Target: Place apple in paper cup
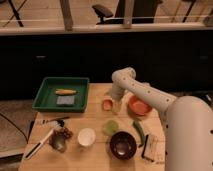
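Observation:
The apple [107, 104] is small, round and orange-red with a darker centre, and it rests on the wooden table [95, 117] near the middle of its back half. My gripper [117, 105] hangs down from the white arm right beside the apple, on its right, close to or touching it. The paper cup [86, 137] is white with a pale inside. It stands upright nearer the front of the table, to the left of and below the apple, apart from the gripper.
An orange bowl [140, 106] sits just right of the gripper. A dark maroon bowl [123, 145] stands front centre, with a pale green object [111, 127] and a long green vegetable [138, 131] nearby. A green tray [61, 93] is back left. A metal cup [58, 142] and utensils lie front left.

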